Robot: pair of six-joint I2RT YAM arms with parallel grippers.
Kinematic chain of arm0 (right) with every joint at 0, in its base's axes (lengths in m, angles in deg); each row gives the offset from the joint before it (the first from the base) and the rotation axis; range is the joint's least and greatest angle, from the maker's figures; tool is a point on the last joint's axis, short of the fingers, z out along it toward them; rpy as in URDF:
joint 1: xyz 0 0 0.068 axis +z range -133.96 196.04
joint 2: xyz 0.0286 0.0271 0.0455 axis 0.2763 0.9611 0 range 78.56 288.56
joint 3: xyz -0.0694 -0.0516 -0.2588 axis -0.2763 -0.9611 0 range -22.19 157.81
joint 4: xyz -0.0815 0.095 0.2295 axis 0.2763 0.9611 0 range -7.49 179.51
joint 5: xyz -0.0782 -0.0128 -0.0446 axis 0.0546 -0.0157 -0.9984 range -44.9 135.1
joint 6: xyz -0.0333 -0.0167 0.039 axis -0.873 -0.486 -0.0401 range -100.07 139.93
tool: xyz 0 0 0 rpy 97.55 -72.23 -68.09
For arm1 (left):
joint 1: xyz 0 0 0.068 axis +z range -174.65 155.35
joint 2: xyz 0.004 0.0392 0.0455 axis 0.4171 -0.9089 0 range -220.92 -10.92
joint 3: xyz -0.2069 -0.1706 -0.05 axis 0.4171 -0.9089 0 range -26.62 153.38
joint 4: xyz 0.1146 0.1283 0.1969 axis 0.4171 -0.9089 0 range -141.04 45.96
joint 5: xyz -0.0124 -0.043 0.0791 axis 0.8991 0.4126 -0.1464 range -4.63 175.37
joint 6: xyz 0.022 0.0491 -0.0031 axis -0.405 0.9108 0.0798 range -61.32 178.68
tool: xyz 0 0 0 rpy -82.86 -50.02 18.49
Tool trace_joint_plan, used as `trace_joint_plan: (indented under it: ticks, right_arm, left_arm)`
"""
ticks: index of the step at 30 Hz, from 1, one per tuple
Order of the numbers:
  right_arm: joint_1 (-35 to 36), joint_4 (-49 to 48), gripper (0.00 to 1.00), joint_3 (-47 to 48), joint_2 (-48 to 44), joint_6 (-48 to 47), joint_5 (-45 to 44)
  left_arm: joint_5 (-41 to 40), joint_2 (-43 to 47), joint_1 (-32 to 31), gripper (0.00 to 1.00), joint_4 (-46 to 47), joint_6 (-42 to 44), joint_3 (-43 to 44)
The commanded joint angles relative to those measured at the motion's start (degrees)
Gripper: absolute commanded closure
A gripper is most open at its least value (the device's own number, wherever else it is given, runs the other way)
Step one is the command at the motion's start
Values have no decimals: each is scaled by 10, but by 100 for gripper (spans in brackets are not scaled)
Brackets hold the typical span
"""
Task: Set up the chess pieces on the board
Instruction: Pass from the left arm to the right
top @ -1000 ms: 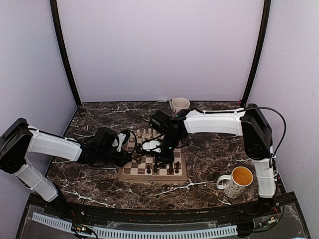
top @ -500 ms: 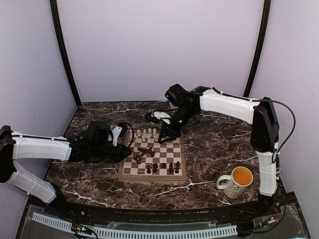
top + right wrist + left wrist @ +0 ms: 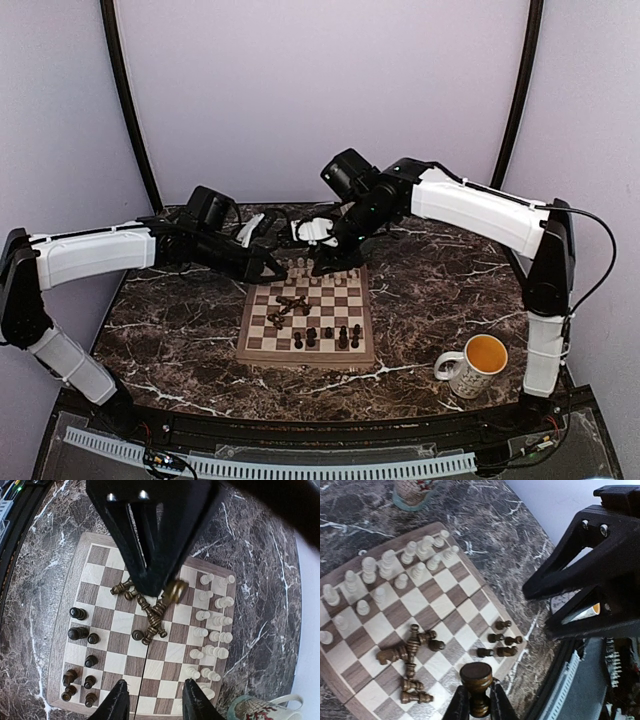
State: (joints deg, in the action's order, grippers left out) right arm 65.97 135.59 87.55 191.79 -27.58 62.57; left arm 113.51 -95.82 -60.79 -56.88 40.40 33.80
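Dark chess piece (image 3: 476, 678) shows pinched in the left claw (image 3: 477, 707) in both wrist views; right claw (image 3: 157, 700) gapes empty.

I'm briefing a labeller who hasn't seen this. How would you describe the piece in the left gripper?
Find the checkered board. Above it the left gripper clamps one dark brown piece with a round flat top. Unlike the toppled dark pieces mid-board, it is held off the squares.

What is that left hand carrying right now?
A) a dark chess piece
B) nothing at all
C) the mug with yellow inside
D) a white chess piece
A: in the left wrist view, a dark chess piece sits pinched in the left hand, above the board.
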Motion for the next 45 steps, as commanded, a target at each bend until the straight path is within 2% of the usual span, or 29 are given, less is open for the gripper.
trace_joint_plan:
  ticks: [1, 11, 21, 32, 34, 40, 43, 45]
  right_arm:
    - [34, -28, 60, 22, 2, -65, -76]
    - [70, -49, 52, 23, 20, -105, -115]
    - [90, -12, 55, 24, 28, -140, -99]
    - [104, 6, 78, 8, 33, -152, -107]
    - [104, 5, 81, 5, 31, -150, -108]
    - [81, -12, 87, 6, 37, -95, -87]
    - [53, -7, 87, 28, 45, -36, -30]
    - [33, -4, 86, 38, 48, 2, 16]
  left_arm:
    - [125, -13, 2, 91, -49, -15, 35]
    - [208, -43, 2, 89, -44, -24, 57]
    - [245, -58, 2, 88, -40, -16, 65]
    - [247, -61, 5, 89, -44, -9, 64]
    - [247, -62, 21, 88, -44, -10, 62]
    - [198, -36, 30, 69, -62, 11, 53]
    - [154, 11, 31, 58, -23, 18, 16]
    - [106, 44, 31, 54, 16, 21, -11]
